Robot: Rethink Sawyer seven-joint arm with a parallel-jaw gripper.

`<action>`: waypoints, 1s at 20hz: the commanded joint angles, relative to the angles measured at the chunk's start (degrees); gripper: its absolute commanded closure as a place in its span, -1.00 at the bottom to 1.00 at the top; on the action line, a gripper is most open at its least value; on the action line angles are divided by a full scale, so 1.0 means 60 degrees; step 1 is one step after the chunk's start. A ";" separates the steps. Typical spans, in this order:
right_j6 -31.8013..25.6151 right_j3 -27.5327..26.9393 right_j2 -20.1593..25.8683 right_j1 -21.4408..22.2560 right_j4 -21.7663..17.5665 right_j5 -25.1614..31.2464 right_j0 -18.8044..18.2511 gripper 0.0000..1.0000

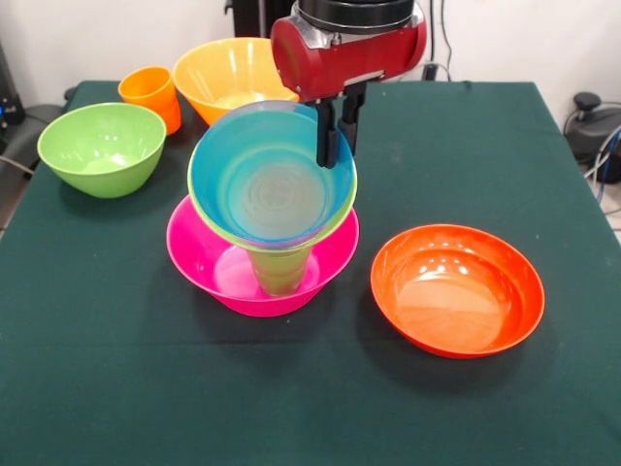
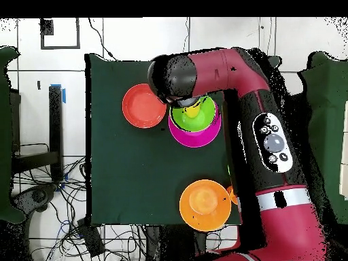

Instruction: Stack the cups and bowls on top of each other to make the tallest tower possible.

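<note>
The big pink bowl (image 1: 209, 262) sits mid-table and also shows in the overhead view (image 2: 197, 136). A green cup (image 1: 279, 272) stands in it. On the cup, tilted toward the front camera, is a translucent blue bowl (image 1: 267, 184) nested in a light green bowl (image 1: 335, 218); the green also shows from overhead (image 2: 194, 115). My gripper (image 1: 337, 153) is shut on the far right rim of the blue bowl. From overhead the arm's wrist (image 2: 178, 80) hides the gripper.
A red-orange bowl (image 1: 456, 289) (image 2: 144, 105) lies right of the tower in the front view. A light green bowl (image 1: 102, 146), an orange cup (image 1: 152, 94) and a yellow-orange bowl (image 1: 228, 73) (image 2: 204, 202) stand at the far left.
</note>
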State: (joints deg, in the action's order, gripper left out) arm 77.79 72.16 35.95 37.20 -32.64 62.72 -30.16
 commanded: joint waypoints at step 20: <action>-0.1030 0.1172 -0.0050 -0.0205 -0.0411 -0.0950 0.0017 1.00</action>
State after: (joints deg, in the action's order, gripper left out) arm 77.79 73.51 35.95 37.11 -32.63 60.62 -30.17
